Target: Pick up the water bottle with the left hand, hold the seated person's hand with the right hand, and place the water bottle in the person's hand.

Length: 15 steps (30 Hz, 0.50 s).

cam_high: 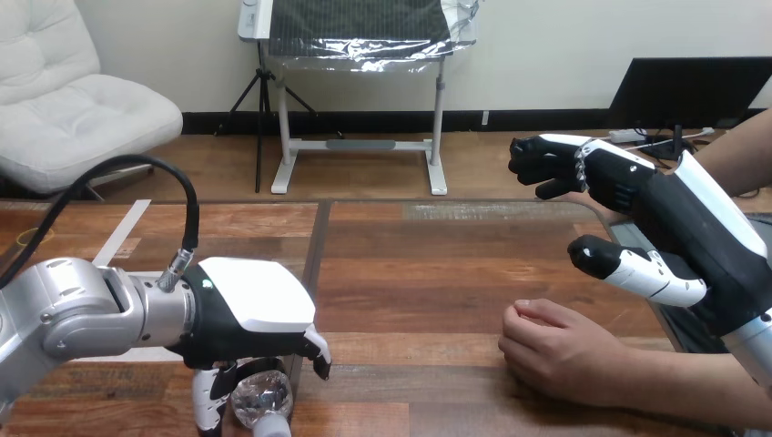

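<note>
Clear crinkly water bottle point(260, 397) under left robot hand point(250, 314)

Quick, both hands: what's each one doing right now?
Left hand: open above the water bottle.
Right hand: open, holding nothing, above the person's hand.

The wooden table point(410, 273) carries a water bottle point(262, 399), directly under the left hand point(250, 314). The person's hand point(546, 350) rests on the wood, below the right hand point(674, 214).

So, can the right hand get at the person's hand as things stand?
Probably yes: the right hand hangs open above the person's hand, which rests on the table, with nothing between them.
</note>
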Motion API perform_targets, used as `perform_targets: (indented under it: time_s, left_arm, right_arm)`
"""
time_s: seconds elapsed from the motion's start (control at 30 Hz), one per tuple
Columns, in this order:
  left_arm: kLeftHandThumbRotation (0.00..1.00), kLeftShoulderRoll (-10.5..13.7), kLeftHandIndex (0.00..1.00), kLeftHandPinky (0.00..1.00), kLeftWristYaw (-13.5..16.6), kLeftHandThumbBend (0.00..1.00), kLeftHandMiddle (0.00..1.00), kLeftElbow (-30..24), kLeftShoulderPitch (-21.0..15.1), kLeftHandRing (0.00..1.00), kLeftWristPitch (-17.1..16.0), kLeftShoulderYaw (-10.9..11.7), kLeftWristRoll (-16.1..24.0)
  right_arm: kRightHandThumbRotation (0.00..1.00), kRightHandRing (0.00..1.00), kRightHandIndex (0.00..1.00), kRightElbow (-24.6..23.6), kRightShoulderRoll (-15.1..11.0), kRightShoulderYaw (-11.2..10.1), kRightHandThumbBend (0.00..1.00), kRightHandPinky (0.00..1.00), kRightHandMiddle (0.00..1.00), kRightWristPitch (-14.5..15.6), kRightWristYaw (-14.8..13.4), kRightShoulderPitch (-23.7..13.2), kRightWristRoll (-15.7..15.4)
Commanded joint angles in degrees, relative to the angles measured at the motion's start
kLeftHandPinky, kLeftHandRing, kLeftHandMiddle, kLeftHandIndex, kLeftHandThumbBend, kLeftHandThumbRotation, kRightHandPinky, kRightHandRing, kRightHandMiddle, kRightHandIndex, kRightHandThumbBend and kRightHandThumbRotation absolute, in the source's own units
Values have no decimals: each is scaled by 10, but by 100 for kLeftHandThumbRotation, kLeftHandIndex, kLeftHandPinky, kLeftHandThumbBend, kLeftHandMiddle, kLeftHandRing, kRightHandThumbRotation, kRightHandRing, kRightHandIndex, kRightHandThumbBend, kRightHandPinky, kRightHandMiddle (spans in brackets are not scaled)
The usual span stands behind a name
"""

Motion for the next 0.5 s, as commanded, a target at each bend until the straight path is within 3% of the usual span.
perform_targets:
  time_s: [0.0, 0.27, 0.47]
  left_arm:
    - [2, -2, 80, 76, 26, 100, 83, 17, -39, 81, -8, -5, 10]
    - [0, -5, 78, 73, 50, 100, 81, 36, -45, 79, -19, -11, 23]
    - [0, -8, 77, 71, 53, 100, 80, 48, -51, 78, -15, -18, 24]
  right_arm:
    - [82, 79, 81, -13, -6, -18, 87, 74, 80, -3, 1, -25, 11]
    - [83, 79, 81, -12, -5, -18, 88, 74, 80, -5, 1, -26, 11]
    - [83, 78, 81, -9, -5, -18, 88, 74, 80, -9, 2, -27, 13]
